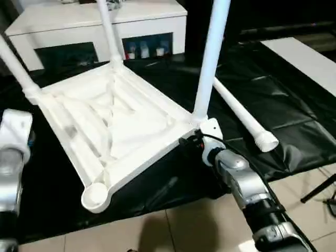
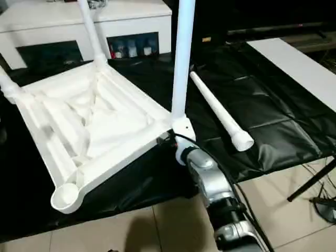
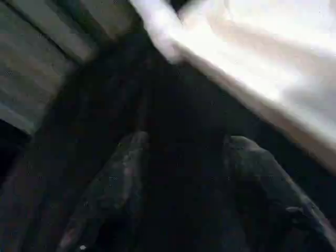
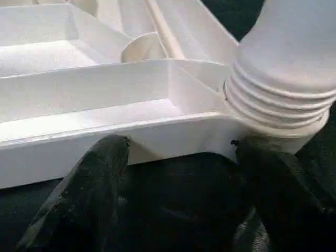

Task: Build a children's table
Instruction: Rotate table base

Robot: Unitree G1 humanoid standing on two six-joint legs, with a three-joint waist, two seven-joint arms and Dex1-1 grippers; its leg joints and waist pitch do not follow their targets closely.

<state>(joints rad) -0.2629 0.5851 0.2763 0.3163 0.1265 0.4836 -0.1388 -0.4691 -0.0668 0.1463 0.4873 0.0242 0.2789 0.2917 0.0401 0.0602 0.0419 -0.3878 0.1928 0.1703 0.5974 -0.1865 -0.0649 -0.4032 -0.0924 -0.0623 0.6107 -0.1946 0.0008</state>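
Note:
The white tabletop (image 1: 113,123) lies upside down, tilted, on the black cover. Three white legs stand in its corner sockets: one at the left (image 1: 16,68), one at the back (image 1: 107,31) and one at the right (image 1: 210,58). The near corner socket (image 1: 94,195) is empty. A loose leg (image 1: 241,118) lies on the cover to the right. My right gripper (image 4: 178,152) is open, its fingertips (image 4: 105,152) just short of the rim beside the right leg's threaded base (image 4: 278,105). My left gripper (image 3: 184,142) is open over the dark cover, with the tabletop's edge (image 3: 252,63) beyond it.
A white cabinet (image 1: 94,26) with dark glass doors stands behind the black-covered work table (image 1: 283,105). A white board (image 1: 310,58) lies at the far right. Tiled floor (image 1: 184,226) runs along the near edge, with a black stand leg (image 1: 320,189) at the right.

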